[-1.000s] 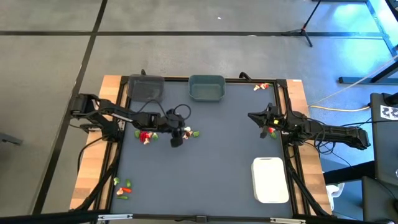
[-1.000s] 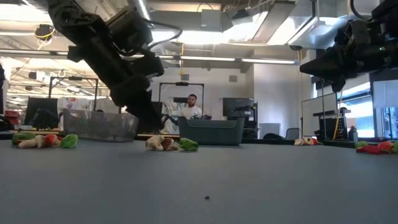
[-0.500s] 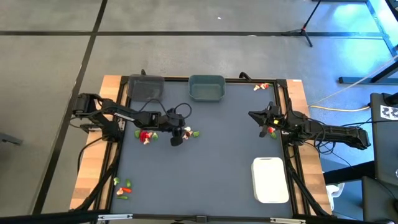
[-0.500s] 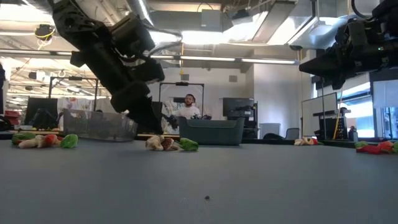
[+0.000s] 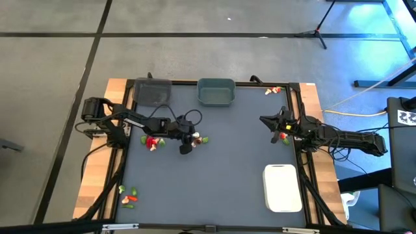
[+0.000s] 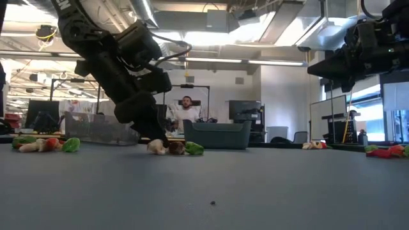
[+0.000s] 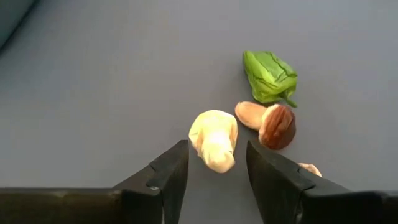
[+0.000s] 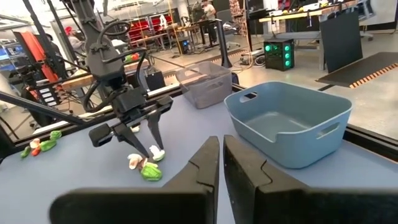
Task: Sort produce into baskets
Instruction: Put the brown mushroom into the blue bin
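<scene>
We've barely begun: grey-teal bin (image 8: 289,124), dark grey bin (image 5: 152,91) & white tray (image 5: 283,188) look empty, produce lies loose on the table (image 5: 227,169), left gripper (image 7: 214,167) open astride a pale piece (image 7: 214,139) mid-table, right gripper (image 8: 221,163) shut, waiting at the right edge.

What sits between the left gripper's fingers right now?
In the left wrist view, a pale cream toy piece lies on the table between the open fingers of the left gripper, not yet pinched. A brown-capped mushroom and green leaf lie just beyond.
</scene>
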